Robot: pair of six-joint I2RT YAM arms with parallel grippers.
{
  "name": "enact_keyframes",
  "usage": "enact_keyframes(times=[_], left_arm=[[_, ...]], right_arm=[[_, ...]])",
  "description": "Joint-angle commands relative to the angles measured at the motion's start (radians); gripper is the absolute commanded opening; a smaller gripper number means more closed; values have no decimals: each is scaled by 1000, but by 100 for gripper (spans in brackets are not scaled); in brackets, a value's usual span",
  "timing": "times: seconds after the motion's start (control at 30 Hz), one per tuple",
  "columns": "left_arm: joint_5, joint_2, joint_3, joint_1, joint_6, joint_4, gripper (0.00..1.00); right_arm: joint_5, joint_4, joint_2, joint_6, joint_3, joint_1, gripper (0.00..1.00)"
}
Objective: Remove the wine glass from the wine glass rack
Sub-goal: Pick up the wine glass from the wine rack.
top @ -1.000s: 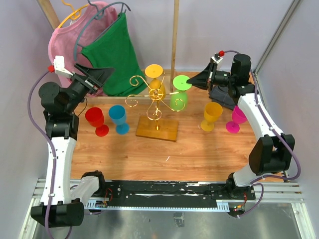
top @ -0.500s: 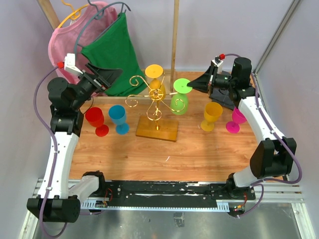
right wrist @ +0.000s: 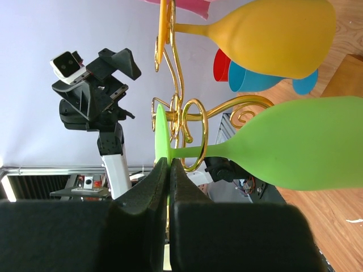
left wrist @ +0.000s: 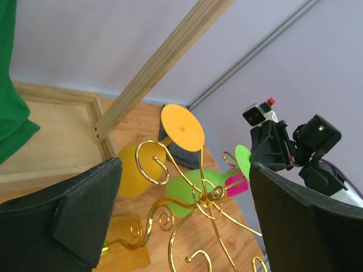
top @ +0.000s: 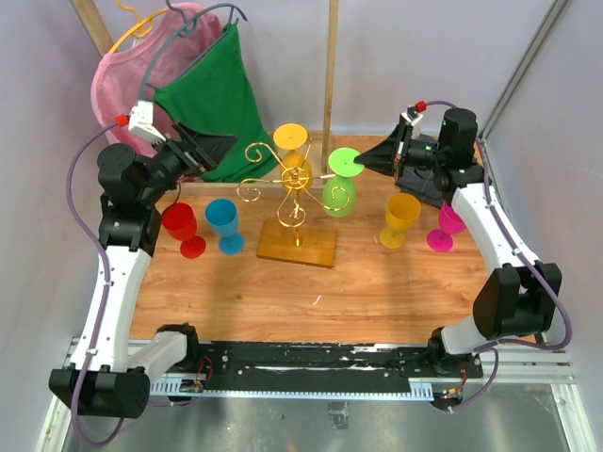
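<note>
At the middle of the table (top: 377, 282), the rack (top: 297, 202) is standing on its wood base, with a green glass (top: 338, 193) and a yellow glass (top: 296, 168) hanging bowl-down from its scroll arms. The right gripper (top: 363, 162) is pinching the edge of the green glass's foot, fingers pressed together on the thin disc. The left gripper (top: 221, 143) is hovering left of the rack, near a green cloth (top: 212, 99), its fingers spread fully wide and gripping nothing.
</note>
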Motion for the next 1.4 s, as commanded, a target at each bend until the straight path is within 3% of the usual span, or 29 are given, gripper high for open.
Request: enact_keyframes(times=[0.0,0.63,1.37], left_arm=[[-8,4,17,-12,32,15,99],[-3,32,26,-32,33,34,99],[1,41,36,-37,39,33,99]], right_arm=[[-25,23,-39,12,6,-3,1],[-6,53,-13,32,34,46,1],[10,149,135,90,181,99,1]])
